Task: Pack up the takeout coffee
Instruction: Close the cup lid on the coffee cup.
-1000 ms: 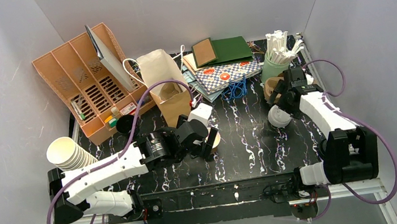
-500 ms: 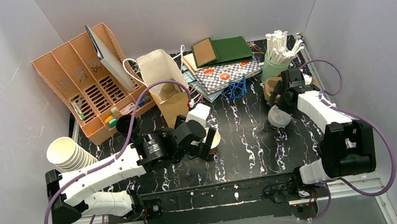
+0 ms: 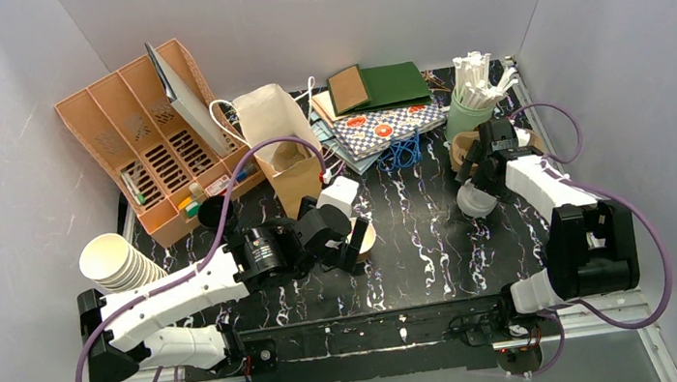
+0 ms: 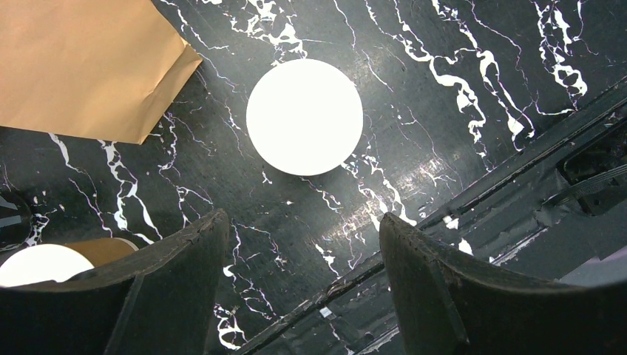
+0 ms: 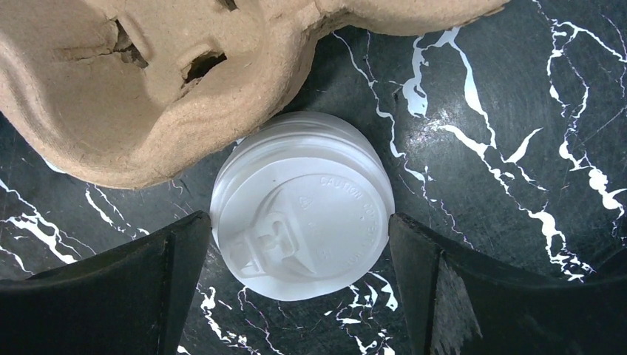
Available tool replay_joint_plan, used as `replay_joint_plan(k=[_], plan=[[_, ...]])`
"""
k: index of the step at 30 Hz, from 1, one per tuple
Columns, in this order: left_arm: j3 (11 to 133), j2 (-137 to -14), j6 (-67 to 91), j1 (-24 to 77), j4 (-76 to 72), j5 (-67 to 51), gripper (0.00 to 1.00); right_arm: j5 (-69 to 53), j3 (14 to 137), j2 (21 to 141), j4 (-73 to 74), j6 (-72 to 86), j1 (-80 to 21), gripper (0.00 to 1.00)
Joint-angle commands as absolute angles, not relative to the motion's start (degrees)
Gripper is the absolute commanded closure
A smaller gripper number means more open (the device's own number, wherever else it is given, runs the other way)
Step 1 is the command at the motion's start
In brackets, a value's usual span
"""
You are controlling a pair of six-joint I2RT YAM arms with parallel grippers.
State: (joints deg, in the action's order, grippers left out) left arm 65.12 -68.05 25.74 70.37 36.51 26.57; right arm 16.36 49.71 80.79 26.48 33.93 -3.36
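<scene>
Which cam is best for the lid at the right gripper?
Right wrist: the lid sits centre frame, embossing and sip tab clear, between the right gripper's open fingers. Top view: only a small white blob beside the arm. Left wrist: not shown.

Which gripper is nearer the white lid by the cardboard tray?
Right gripper: its open jaws straddle the white lid; left gripper is across the table, near the paper bag.

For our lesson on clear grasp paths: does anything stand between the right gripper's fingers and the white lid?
Nothing visible does. The right gripper is open, with its jaws on either side of the white lid. The pulp cup carrier lies just beyond the lid, outside the gap.
</scene>
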Motion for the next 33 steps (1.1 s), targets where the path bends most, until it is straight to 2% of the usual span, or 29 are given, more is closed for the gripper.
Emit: replay_joint_plan(k=[1, 24, 28, 33], plan=[[64.98, -67.68, 26.09, 70.66, 37.39, 28.08, 0.28, 16.39, 48.73, 81.63, 24.02, 33.05, -2.86, 0.02], [65.4, -67.85, 26.03, 70.62, 37.59, 28.13, 0.28, 16.28, 53.86, 75.57, 31.32, 34.22, -2.78, 0.09], [65.47, -67.85, 26.06, 70.66, 37.61, 28.04, 0.28, 15.98, 53.43, 76.49, 30.52, 33.13, -2.73, 0.02], [65.44, -67.87, 26.11, 70.66, 37.56, 27.95, 0.28, 15.39, 51.43, 77.27, 27.71, 32.7, -2.72, 0.02]])
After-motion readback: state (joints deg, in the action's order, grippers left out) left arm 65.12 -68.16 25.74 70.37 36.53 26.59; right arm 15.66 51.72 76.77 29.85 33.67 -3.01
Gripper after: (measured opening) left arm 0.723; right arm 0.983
